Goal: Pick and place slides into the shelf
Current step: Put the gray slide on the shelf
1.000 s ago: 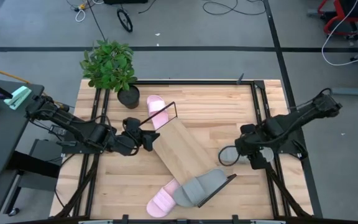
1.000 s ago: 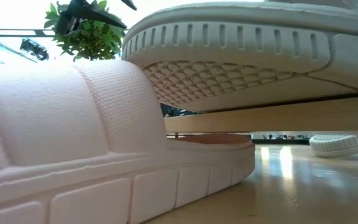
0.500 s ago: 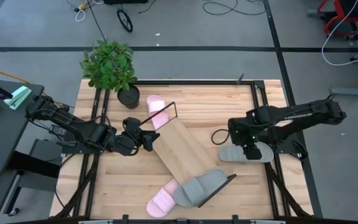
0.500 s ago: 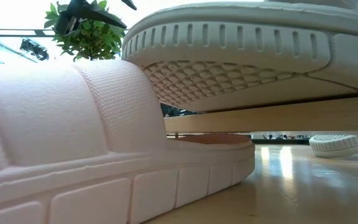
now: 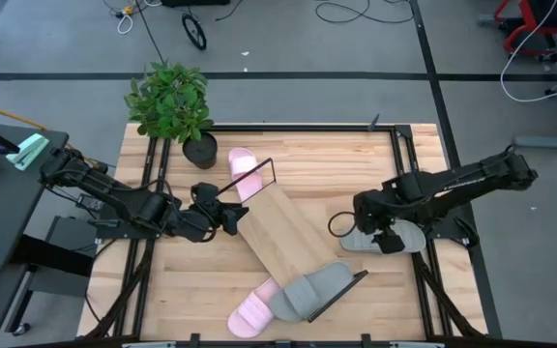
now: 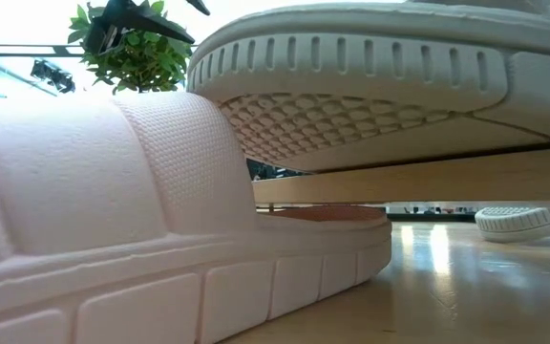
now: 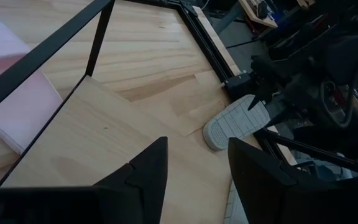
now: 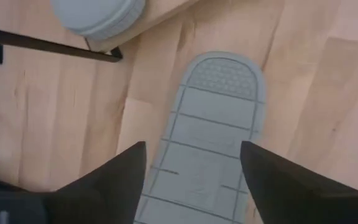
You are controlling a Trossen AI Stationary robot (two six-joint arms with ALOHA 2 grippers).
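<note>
The shelf (image 5: 277, 232) lies slantwise across the table's middle. One grey slide (image 5: 314, 288) lies on its near end. A pink slide (image 5: 252, 311) runs under that end, and another pink slide (image 5: 244, 170) lies under the far wire frame. A second grey slide (image 5: 399, 237) lies sole up on the table at the right. My right gripper (image 8: 194, 180) hangs open over it, pointing down, one finger on each side of the sole (image 8: 207, 137). My left gripper (image 7: 197, 162) stands at the shelf's left long edge (image 5: 242, 224), its fingers apart over the board (image 7: 104, 143). My left gripper's fingers stand apart over the board at its left long edge. I cannot tell whether they touch the board.
A potted plant (image 5: 172, 104) stands at the table's far left corner. Dark rails (image 5: 409, 184) run along the table's left and right sides. Bare tabletop shows between the shelf and the right rail, at the far side.
My right gripper has swung toward the table's left edge and come down a little, uncovering the sole-up grey slide, which has stayed where it was.
</note>
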